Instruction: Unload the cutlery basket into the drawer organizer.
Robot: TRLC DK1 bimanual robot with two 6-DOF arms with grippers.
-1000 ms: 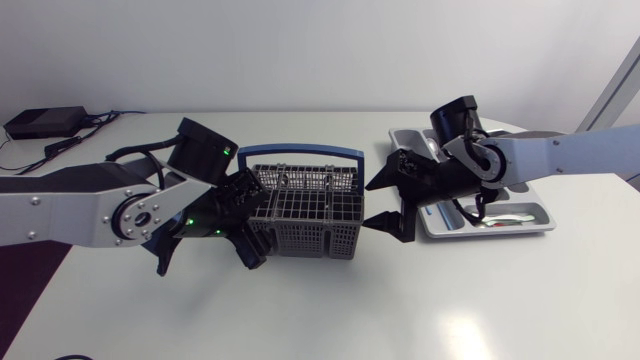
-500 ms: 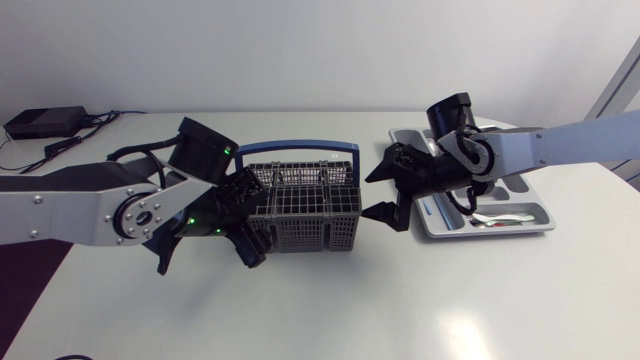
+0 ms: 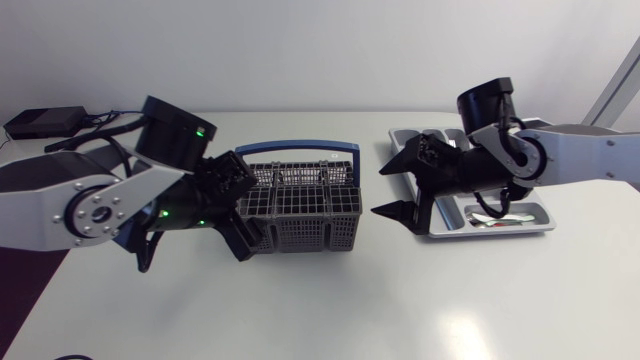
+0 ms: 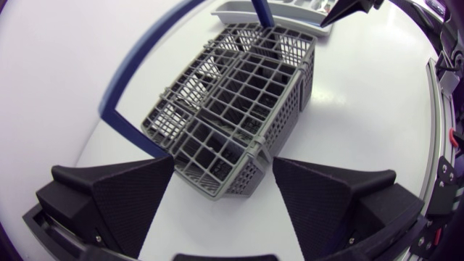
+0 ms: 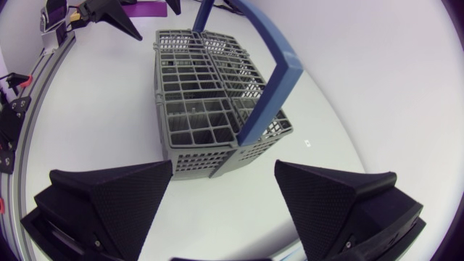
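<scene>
Cutlery basket [image 3: 300, 205] is positioned mid-bench [image 3: 400, 300], handle raised. One basket end is flanked by the left hand [image 4: 223, 165], fingers apart. The right hand [image 3: 379, 190] is held spread just beside the opposite end. The drawer organizer [image 3: 530, 228] is located beyond.

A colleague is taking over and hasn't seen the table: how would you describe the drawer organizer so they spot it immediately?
On the white table, look to the right side, next to the right gripper. The drawer organizer is the shallow light-grey tray split into long compartments. Unlike the cutlery basket at mid-table, it has no dark grid walls and no blue handle.
</scene>
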